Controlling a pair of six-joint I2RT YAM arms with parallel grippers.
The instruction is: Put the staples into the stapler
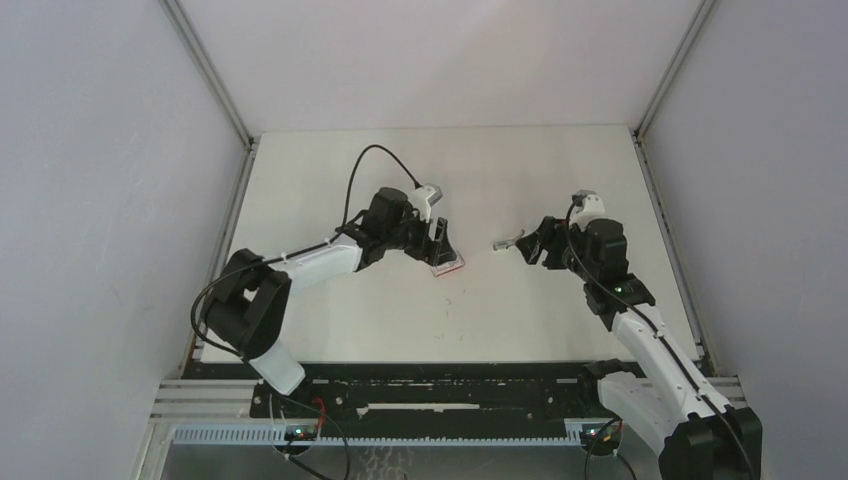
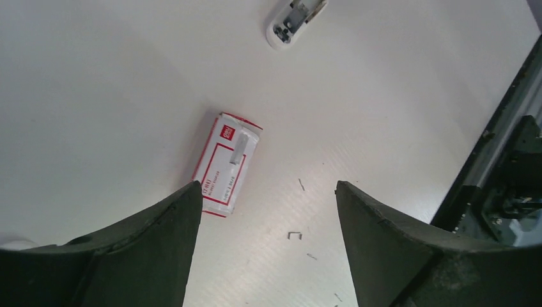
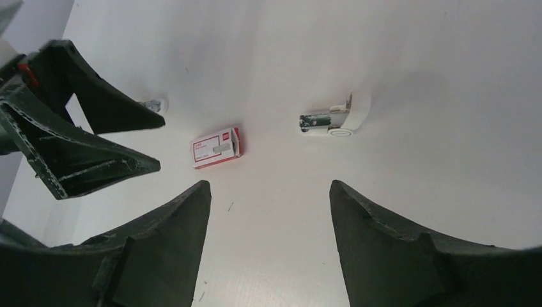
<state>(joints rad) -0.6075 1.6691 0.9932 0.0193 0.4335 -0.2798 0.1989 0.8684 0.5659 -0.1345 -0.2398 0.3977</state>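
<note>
**Staples wait as the grippers hover.** The staples (image 2: 227, 164), a flat pink-red cardboard box with a white label, lie near the middle of the tabletop (image 1: 330, 330), a little toward its left edge. A short silvery strip (image 2: 239, 148) rests on the lid. The left gripper (image 2: 268, 188) hovers just above the box, its dark jaws spread wide with nothing between them. In the wrist view one fingertip (image 2: 179, 211) overlaps the box's near corner.

The strip sits loose on smooth card and could slide off if the box is nudged or tipped. Thin metal lying flat on a hard surface also gives blunt, wedge-shaped fingers little to pinch, and a strip squeezed unevenly may snap. A few loose staples (image 2: 294, 236) are scattered on the matte white board nearby.

The stapler (image 3: 332, 119) is small and rounded, white plastic with a bright metal channel showing. It lies apart from the box, toward the right edge. Nothing braces it, and it is probably light enough to skid when pushed. The right gripper (image 3: 270, 185) hangs near it, jaws likewise parted and empty.
</note>
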